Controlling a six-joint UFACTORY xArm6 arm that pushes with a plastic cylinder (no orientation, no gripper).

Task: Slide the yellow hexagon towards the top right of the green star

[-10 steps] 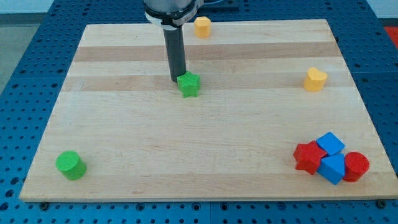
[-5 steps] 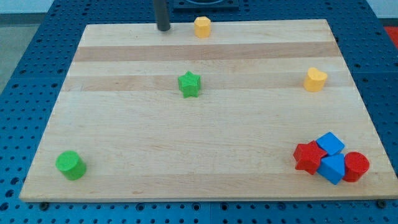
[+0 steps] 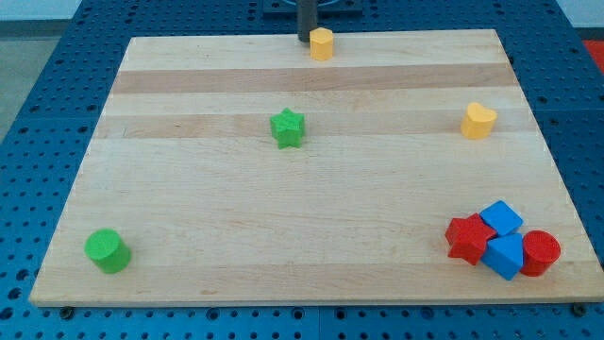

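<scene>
Yellow hexagon (image 3: 322, 43) — my tip (image 3: 306, 39) touching its left.

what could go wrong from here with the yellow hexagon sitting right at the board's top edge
My tip touches the yellow hexagon on its left, at the board's top edge. Pushing rightward could run it along that edge or off the board, away from the green star. An off-centre contact could also let it slip aside.

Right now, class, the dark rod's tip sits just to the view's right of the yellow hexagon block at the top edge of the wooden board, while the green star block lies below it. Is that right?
Not quite. The camera view shows my tip just to the view's left of the yellow hexagon block, not its right. The rest holds: both are at the wooden board's top edge, with the green star block below.
</scene>
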